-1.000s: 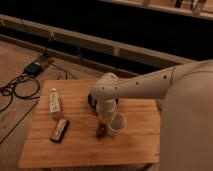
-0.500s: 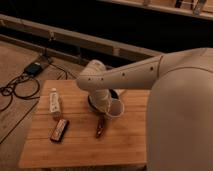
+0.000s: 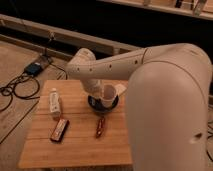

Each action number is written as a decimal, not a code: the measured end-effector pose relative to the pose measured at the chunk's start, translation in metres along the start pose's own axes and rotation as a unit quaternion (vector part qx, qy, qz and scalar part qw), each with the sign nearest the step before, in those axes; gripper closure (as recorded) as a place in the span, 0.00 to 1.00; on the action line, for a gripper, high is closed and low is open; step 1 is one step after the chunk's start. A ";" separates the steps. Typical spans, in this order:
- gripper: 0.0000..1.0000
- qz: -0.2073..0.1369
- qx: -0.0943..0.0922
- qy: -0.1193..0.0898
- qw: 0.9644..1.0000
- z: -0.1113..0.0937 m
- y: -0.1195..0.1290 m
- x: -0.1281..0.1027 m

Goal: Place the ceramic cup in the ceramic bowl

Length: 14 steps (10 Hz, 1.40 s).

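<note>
The dark ceramic bowl (image 3: 103, 104) sits on the wooden table (image 3: 75, 145) near the middle of its back half. The white ceramic cup (image 3: 109, 93) is tilted over the bowl, its open mouth facing the camera, and does not touch the bowl. My gripper (image 3: 101, 90) hangs from the white arm (image 3: 130, 62) right above the bowl, at the cup's left side, and seems to hold it.
A white labelled bottle (image 3: 54, 103) lies at the table's left. A dark red snack bar (image 3: 59, 130) lies near the front left. A small brown packet (image 3: 100, 127) lies in front of the bowl. Cables and a box (image 3: 34, 68) lie on the floor at left.
The arm has carried the cup from the table's front right back and left over the bowl, and the cup now tilts above the bowl.
</note>
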 end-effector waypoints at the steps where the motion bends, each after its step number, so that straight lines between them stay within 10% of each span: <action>1: 1.00 -0.015 -0.002 0.003 1.000 0.010 -0.002 -0.013; 6: 1.00 -0.063 -0.022 0.031 0.997 0.063 0.009 -0.043; 14: 0.27 -0.112 -0.021 0.047 0.992 0.095 0.028 -0.056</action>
